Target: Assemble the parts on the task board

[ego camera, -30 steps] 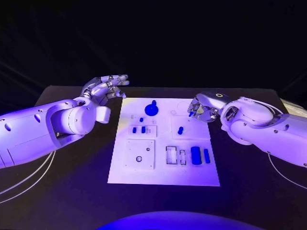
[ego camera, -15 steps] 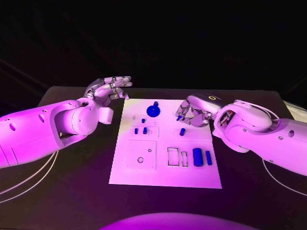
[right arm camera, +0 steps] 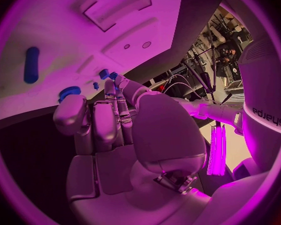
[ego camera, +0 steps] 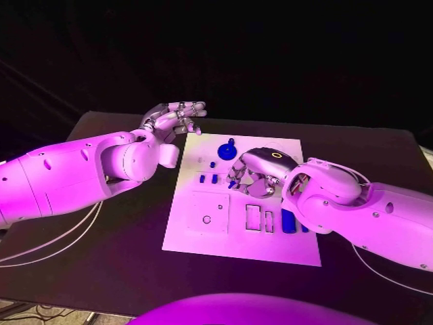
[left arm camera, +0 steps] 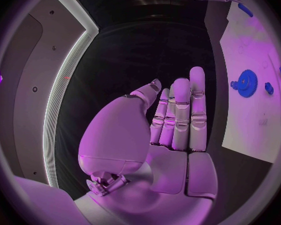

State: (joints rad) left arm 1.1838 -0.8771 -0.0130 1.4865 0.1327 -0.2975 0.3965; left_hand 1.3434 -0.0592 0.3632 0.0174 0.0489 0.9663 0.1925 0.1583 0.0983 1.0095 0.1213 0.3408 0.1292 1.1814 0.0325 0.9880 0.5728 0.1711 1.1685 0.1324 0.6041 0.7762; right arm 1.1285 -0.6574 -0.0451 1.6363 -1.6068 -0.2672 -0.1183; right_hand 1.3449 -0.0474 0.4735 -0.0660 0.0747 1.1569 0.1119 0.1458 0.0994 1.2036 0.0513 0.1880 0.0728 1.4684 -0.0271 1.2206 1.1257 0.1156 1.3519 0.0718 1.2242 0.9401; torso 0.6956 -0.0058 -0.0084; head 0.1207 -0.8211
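The white task board (ego camera: 238, 238) lies in the middle of the black table. A blue gear (ego camera: 226, 147) stands at its far end, with small blue pegs (ego camera: 208, 179) nearer the left side. My right hand (ego camera: 258, 173) hangs over the board's middle, fingers curled down, pinching a small blue part (ego camera: 233, 183) at its fingertips. The right wrist view shows that part (right arm camera: 70, 91) by the thumb tip. My left hand (ego camera: 178, 116) is raised beyond the board's far left corner, fingers straight and holding nothing (left arm camera: 175, 120). The gear (left arm camera: 246, 82) lies off to its side.
Two larger blue pieces (ego camera: 289, 221) lie on the board's near right, partly covered by my right forearm. A square recess (ego camera: 209, 215) and narrow slots (ego camera: 253, 217) sit in the near half. A long blue peg (right arm camera: 31, 64) lies on the board.
The camera has shifted. My right hand has carried the small blue part from the board's far right edge in over its middle and higher. The left hand stays raised.
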